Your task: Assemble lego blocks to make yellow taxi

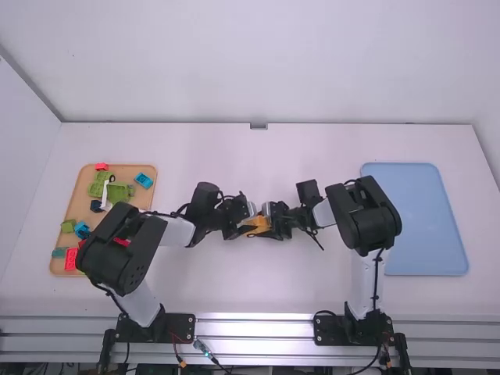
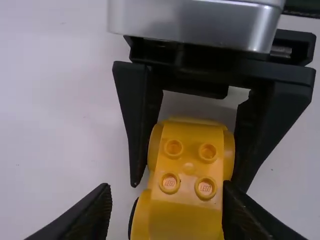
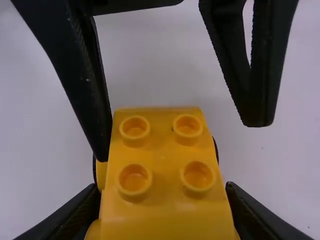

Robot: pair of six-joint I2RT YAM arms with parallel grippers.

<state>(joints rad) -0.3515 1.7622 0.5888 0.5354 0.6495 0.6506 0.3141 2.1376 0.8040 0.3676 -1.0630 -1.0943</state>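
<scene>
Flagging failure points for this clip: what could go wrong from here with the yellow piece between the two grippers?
- The left gripper is open, one finger against the yellow piece, the other clear of it; closing might twist the piece.
- The right gripper grips the same piece, so the two grippers' fingers could knock together.

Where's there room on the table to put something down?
On the white table, past the left gripper and right gripper, toward the back edge. The blue tray is bare too. It's crowded around the yellow block and on the brown tray.
</scene>
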